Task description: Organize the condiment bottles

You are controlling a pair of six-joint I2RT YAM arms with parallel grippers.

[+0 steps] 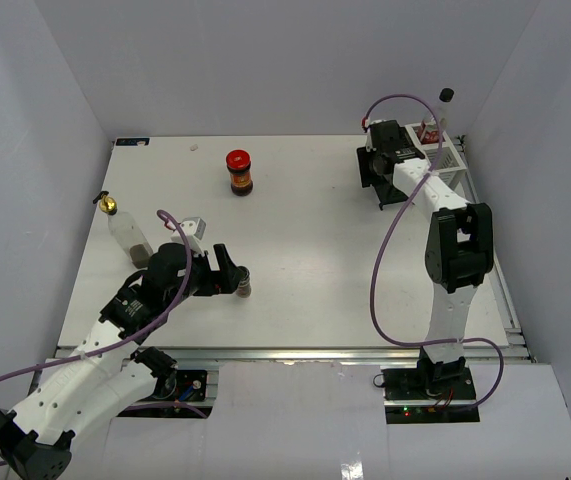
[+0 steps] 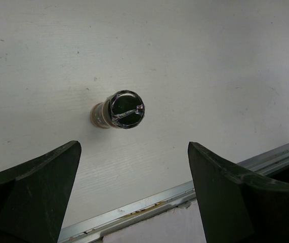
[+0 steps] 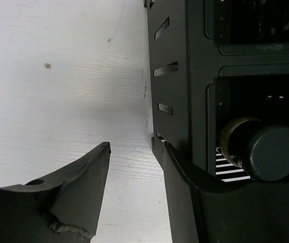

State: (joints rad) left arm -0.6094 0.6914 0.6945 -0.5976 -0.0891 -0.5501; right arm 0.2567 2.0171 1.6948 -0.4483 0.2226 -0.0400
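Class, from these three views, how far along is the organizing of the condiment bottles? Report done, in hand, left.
Done: one black-capped shaker and the red-labelled bottle appear to sit in the rack. In hand: the open left pincer lines up on the second shaker, not gripping it. Left: the red-lidded jar and the gold-topped bottle are out on the table.

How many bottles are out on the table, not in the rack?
3. A red-lidded jar at the far middle, a gold-topped bottle by the left edge, and a tiny shaker in front of the left fingers. More may hide around the rack.
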